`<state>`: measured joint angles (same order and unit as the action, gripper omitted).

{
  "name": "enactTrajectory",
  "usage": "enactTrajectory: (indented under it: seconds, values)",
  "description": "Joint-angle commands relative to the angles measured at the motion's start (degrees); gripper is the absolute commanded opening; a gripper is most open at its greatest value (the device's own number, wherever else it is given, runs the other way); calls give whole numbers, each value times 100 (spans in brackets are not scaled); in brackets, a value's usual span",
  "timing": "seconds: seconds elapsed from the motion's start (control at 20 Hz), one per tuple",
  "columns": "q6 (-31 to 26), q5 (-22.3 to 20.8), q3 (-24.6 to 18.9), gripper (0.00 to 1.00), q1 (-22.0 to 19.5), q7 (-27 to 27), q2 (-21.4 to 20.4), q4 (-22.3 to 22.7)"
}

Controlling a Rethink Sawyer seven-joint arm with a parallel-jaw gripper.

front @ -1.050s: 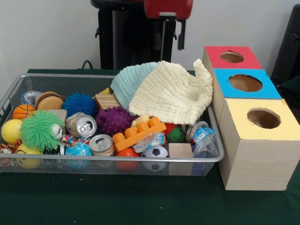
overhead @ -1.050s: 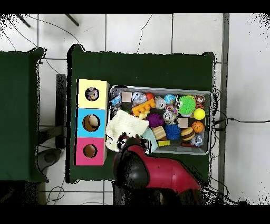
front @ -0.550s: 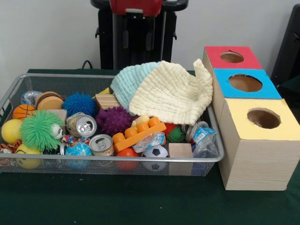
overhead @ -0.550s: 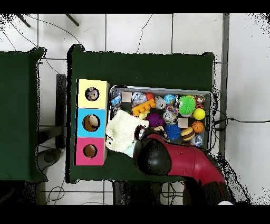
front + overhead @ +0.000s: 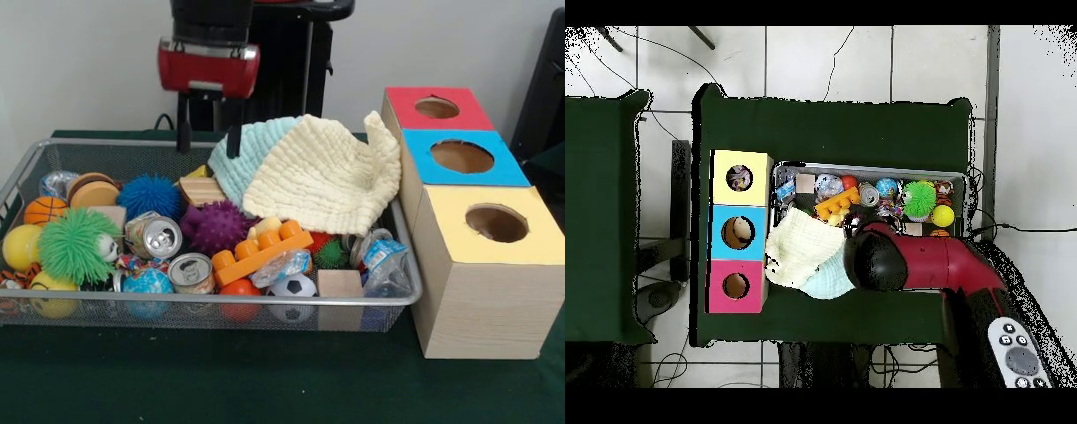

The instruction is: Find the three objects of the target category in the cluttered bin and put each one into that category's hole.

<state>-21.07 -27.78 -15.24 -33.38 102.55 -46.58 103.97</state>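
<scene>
Dark green table cloth nearest, then the front rim of the wire bin. Just inside that rim, an opened can, a wooden cube and small balls, all packed touching. Toward the bin's middle, an orange brick leaning against a purple spiky ball. At the bin's far right corner, a yellow cloth heaped over a pale blue cloth, hiding anything beneath. Beside the bin's right end, a row of boxes with a yellow hole, a blue hole and a red hole. Target category not tellable from the clutter; probably at the search stage, with nothing lifted. Above the bin's middle, the gripper, prongs spread wide with nothing between them, both tips well above the pile and a wooden block below. Risks, as a guess: could snag a cloth on the way down and drag it over the pile; could close on two touching things at once; could nudge a round ball aside and lose the pick; could miss targets buried under the cloths.
</scene>
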Motion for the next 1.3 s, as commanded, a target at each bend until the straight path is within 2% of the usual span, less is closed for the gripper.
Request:
enactTrajectory:
  seconds: [0.05,0.25,0.5,0.75,1.15,1.3]
  values:
    - [312,-1019,-473,100,-270,-1000,1321,-1087]
    - [518,-1418,-402,100,-217,-736,1589,-1311]
    - [543,-1637,-411,100,-205,-567,1767,-1444]
    - [439,-1723,-568,100,-364,-638,1802,-1448]
    - [438,-1899,-784,100,-666,-868,2265,-1720]
    - [329,-1915,-900,100,-789,-985,2251,-1692]
